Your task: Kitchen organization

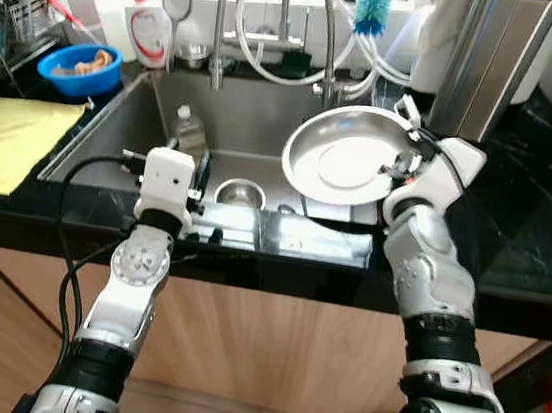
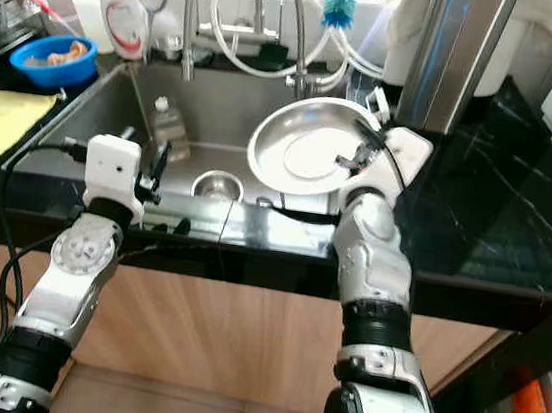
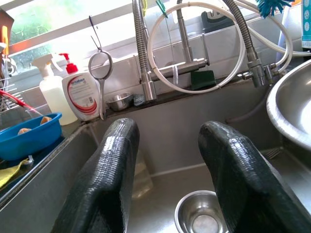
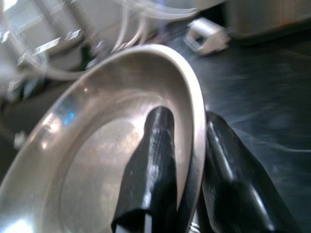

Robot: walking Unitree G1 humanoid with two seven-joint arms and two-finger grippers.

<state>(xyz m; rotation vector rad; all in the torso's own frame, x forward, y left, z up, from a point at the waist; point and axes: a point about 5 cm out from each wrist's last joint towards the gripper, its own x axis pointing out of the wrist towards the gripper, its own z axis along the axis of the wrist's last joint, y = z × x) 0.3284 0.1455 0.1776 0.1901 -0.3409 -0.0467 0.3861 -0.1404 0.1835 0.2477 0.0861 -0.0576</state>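
Two pincers: your right pincer (image 1: 402, 167) clamps the steel plate's (image 1: 343, 154) rim, tilted to drain over the sink (image 1: 256, 123), while your left pincer (image 3: 165, 179) waits spread apart.

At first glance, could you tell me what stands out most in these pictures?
The round steel plate, held tilted above the sink with the right gripper clamped over its rim, draws the eye first. The left gripper hangs open over a small steel bowl on the sink floor. A blue bowl sits on the counter's left.
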